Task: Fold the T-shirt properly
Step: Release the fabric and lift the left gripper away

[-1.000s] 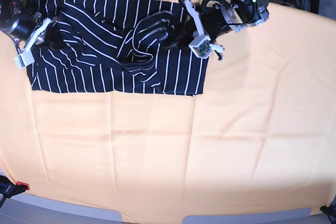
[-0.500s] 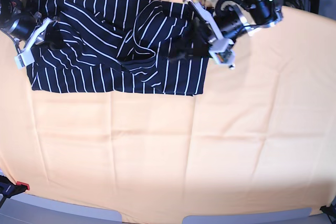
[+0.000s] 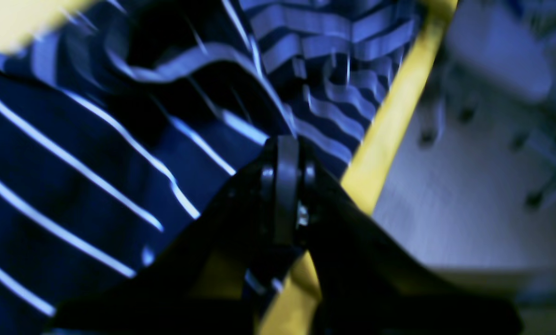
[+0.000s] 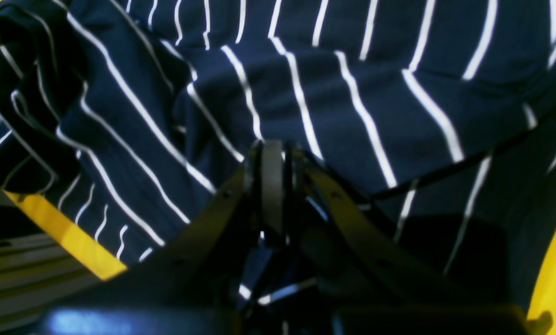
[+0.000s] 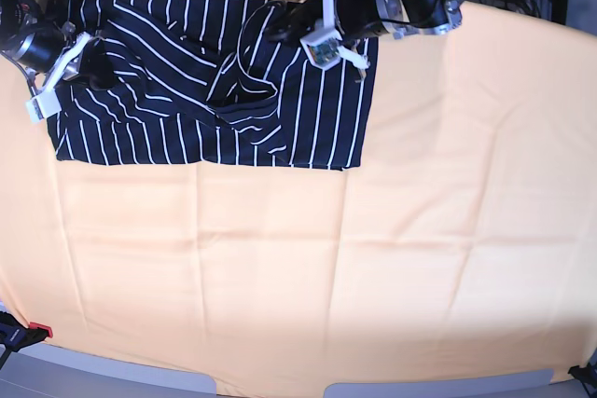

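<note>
Orange cloth covers the whole table [image 5: 373,258], bare everywhere except the far strip from ten to twelve o'clock, where the T-shirt [image 5: 159,109] lies spread as a wide, rumpled band of navy with white pinstripes.

My left gripper [image 5: 297,25] sits at about twelve o'clock over the shirt's upper edge. Its jaws are pressed fully together, and the wrist view shows a raised ridge of fabric running right up to the tips [image 3: 286,144]. I judge I have a thin pinch of the T-shirt there, though blur keeps me from being sure how many layers. My right gripper [image 5: 93,67] is at ten o'clock, on the shirt's other end; its jaws are nearly closed with striped cloth bunched against them [image 4: 272,153], so I take that as a grip on the T-shirt too.

The step in hand looks like laying one side over toward the middle. To do it well, I would keep the right end anchored so the band cannot slide, carry the left pinch low and level so the fold line runs straight along the pinstripes, and avoid dragging the loose hump [image 5: 256,62] near centre into a deeper wrinkle.
</note>
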`<state>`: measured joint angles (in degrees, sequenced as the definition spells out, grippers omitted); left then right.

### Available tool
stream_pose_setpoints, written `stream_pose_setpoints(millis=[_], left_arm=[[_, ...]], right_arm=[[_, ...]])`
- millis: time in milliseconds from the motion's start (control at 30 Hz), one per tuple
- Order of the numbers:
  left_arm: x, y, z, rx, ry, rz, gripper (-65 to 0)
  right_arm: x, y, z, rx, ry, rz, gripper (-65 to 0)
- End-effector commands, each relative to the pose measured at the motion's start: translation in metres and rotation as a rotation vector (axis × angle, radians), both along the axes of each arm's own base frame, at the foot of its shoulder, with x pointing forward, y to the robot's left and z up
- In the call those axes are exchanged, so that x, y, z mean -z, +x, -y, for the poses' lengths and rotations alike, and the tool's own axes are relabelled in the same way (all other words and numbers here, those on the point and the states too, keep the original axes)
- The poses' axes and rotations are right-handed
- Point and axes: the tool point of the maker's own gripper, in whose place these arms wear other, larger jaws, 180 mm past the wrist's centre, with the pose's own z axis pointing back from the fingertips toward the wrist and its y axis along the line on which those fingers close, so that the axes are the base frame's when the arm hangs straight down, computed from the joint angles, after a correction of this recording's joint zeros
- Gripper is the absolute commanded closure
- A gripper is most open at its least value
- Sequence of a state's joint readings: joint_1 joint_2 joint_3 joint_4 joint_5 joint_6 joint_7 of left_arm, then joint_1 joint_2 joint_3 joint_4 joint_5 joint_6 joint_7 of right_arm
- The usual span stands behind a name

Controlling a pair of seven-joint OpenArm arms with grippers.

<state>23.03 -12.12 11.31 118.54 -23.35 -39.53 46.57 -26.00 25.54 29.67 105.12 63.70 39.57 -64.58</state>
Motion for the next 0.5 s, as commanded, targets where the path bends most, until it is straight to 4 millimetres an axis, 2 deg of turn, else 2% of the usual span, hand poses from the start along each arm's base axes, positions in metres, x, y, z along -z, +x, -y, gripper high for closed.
stream_pose_setpoints(millis=[0, 67, 133, 300, 367, 467], left_arm=[[-0.006, -0.005, 0.007, 0.029, -0.027, 0.014, 0.0], [0.002, -0.009, 0.010, 0.044, 0.011, 0.018, 0.0], [0.002, -0.003, 0.009, 0.011, 0.020, 0.035, 0.0], [-0.029, 0.014, 0.012, -0.057, -0.081, 0.125, 0.0], [-0.035, 0.020, 0.011, -0.093, -0.090, 0.141, 0.0], [-0.023, 0.042, -0.005, -0.230, 0.003, 0.152, 0.0]], right_arm=[[-0.010, 0.005, 0.001, -0.017, -0.007, 0.034, -4.7], [-0.010, 0.005, 0.001, -0.017, -0.005, 0.035, -4.7], [-0.010, 0.005, 0.001, -0.017, -0.005, 0.036, -4.7], [-0.010, 0.005, 0.001, -0.017, -0.006, 0.034, -4.7], [-0.010, 0.005, 0.001, -0.017, -0.007, 0.033, -4.7], [-0.010, 0.005, 0.001, -0.018, -0.007, 0.032, -4.7]])
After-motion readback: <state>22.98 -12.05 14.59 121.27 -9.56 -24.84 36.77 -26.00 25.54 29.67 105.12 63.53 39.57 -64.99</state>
